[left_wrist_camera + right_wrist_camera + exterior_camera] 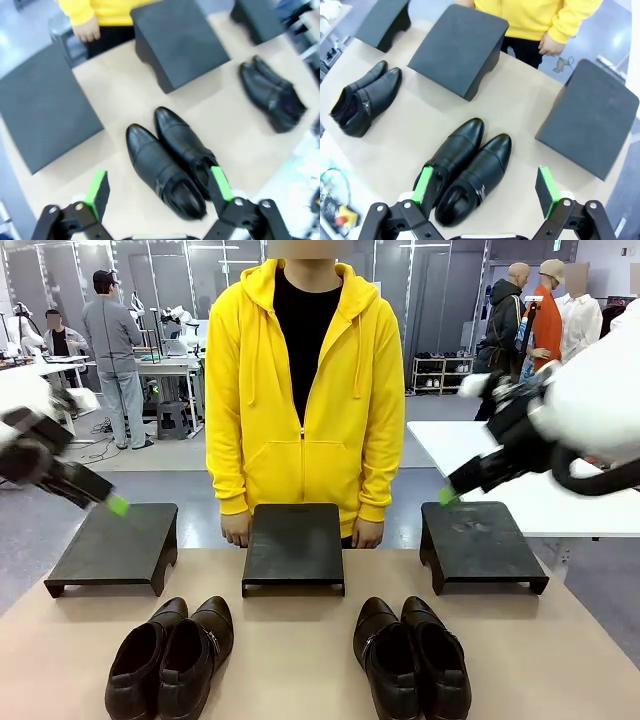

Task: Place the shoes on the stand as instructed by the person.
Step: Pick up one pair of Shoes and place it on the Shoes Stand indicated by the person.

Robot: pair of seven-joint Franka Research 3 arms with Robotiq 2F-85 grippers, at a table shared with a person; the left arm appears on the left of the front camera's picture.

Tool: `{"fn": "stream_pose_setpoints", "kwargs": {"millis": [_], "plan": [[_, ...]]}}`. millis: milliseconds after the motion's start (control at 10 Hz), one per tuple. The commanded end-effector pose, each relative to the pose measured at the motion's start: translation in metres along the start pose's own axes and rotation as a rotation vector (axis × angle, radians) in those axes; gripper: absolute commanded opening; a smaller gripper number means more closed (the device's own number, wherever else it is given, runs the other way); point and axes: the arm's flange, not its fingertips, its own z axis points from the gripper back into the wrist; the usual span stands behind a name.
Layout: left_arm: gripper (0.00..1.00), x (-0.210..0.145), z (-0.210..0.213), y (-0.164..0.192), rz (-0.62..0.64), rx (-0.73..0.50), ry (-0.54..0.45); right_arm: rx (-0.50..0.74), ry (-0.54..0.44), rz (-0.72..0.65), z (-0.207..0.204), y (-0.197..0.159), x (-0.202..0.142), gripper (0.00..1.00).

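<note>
Looking across the table [300,640], you see both tools spread wide and empty. The left tool [159,184] hangs above the pair of shoes [170,655] at the front frame's lower left, the right tool [485,185] above the other pair [410,658] at lower right. The person [300,390] stands behind the middle stand [294,540].
</note>
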Motion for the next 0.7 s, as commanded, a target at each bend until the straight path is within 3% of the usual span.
{"fn": "stream_pose_setpoints", "kwargs": {"millis": [0, 300, 600], "plan": [[1.0, -0.016, 0.054, 0.029, 0.09, -0.094, 0.004, 0.105, 0.024, -0.07, 0.051, -0.05, -0.017, 1.0], [1.0, -0.064, 0.122, 0.057, 0.203, -0.119, -0.033, 0.241, -0.047, -0.236, 0.118, -0.11, -0.064, 1.0], [1.0, -0.101, 0.158, 0.072, 0.309, -0.115, -0.071, 0.27, -0.091, -0.296, 0.138, -0.133, -0.102, 1.0]]}}
